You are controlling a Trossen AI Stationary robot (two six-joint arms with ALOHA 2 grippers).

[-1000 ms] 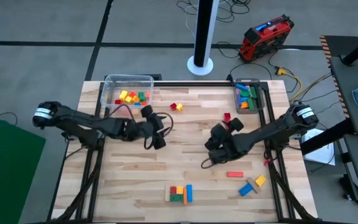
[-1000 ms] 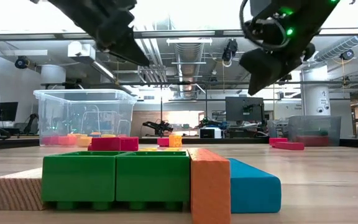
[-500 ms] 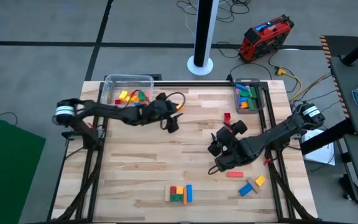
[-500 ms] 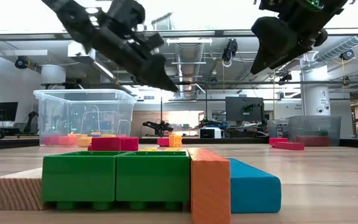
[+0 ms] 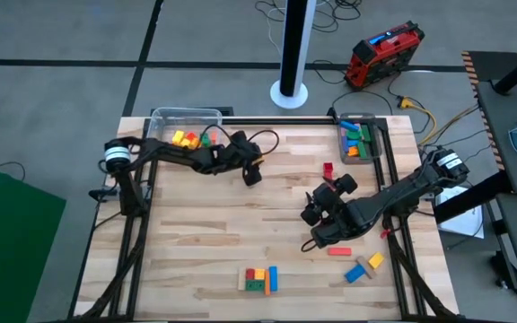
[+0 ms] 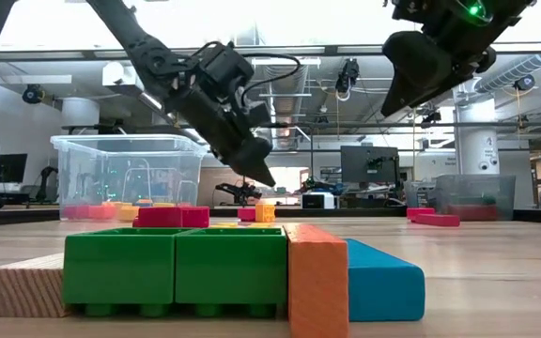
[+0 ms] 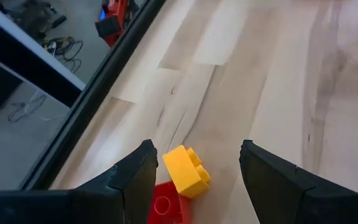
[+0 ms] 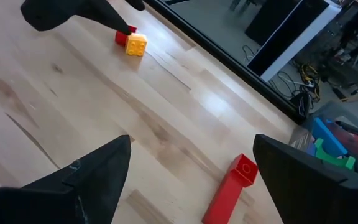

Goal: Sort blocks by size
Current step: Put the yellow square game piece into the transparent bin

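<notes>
Wooden counter (image 5: pixel 196 224) holds scattered blocks (image 5: pixel 260 279) while both tubs look part-filled, so I judge sorting half done; my left gripper (image 7: pixel 194 168), fingers spread empty, hovers over the yellow cube (image 7: pixel 186 171), right gripper (image 8: pixel 188 168) open mid-counter.

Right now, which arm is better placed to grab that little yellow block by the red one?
Probably the left. The left gripper hovers open right over the yellow block, while the right gripper hangs farther off.

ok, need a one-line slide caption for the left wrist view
Open left gripper poised above a small yellow block and adjoining red block on the wooden table.
</notes>
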